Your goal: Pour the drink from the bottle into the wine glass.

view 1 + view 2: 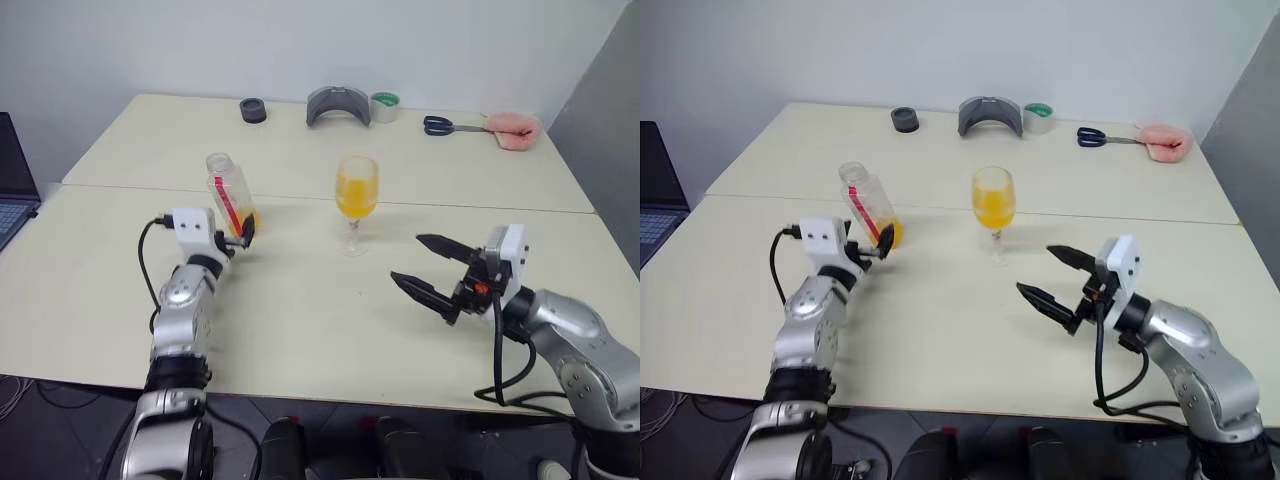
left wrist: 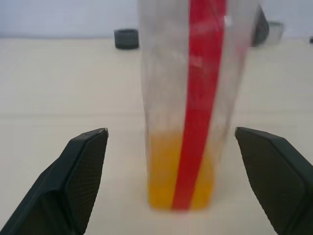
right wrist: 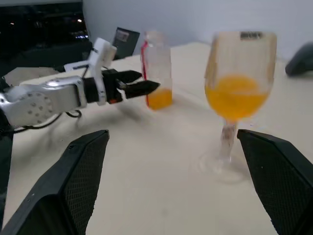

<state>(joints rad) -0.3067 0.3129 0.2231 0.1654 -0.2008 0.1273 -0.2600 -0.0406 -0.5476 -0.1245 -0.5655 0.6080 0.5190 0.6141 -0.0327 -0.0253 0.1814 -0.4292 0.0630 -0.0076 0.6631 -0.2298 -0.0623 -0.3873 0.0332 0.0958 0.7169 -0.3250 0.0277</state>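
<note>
- On the pale surface (image 1: 300, 330), toward the robot's left, the bottle (image 1: 231, 196) stood with its base down, leaning away from the wine glass and capless at the neck.
- A small amount of the drink (image 2: 166, 171) sat in the bottle's bottom, beside the red label strip running up its side.
- The left claw (image 1: 244, 233) was level with the bottle's lower part, its fingers (image 2: 73, 181) spread wide on either side of the bottle with clear gaps, so nothing was clamped.
- The wine glass (image 1: 356, 200) stood upright near the middle of the surface, to the right of the bottle and apart from it, its bowl holding orange liquid to roughly half its height.
- The right claw (image 1: 428, 268) hovered to the right of the glass and nearer the robot, its two black fingers wide apart and empty, aimed toward the glass and clear of it.
- Along the far edge of the surface lay a black ring-shaped object (image 1: 253, 110), a grey curved piece (image 1: 338, 104), a roll of tape (image 1: 385, 106), a pair of scissors (image 1: 445, 126) and a pink thing (image 1: 513, 127).
- A laptop's corner (image 1: 12, 190) showed at the left edge, beyond the surface.
</note>
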